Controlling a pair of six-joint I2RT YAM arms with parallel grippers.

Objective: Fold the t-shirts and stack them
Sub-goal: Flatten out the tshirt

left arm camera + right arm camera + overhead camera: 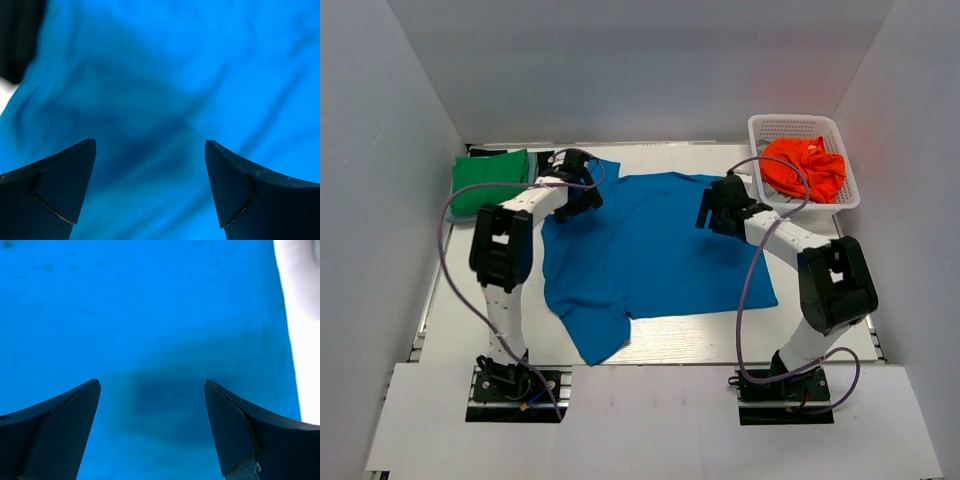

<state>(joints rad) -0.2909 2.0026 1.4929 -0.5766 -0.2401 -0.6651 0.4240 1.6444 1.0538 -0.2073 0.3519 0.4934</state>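
Observation:
A bright blue t-shirt (650, 250) lies spread on the table, one sleeve hanging toward the near edge. My left gripper (582, 190) is open just above its far left corner; blue cloth (165, 90) fills the left wrist view between the fingers. My right gripper (718, 210) is open above the shirt's far right part, close to its edge; blue cloth (150, 330) fills the right wrist view. A folded green t-shirt (490, 180) lies at the far left on darker ones. An orange t-shirt (805, 165) lies crumpled in the basket.
A white plastic mesh basket (760, 128) stands at the far right. White walls enclose the table on three sides. Bare white table (300, 330) shows right of the shirt's edge in the right wrist view.

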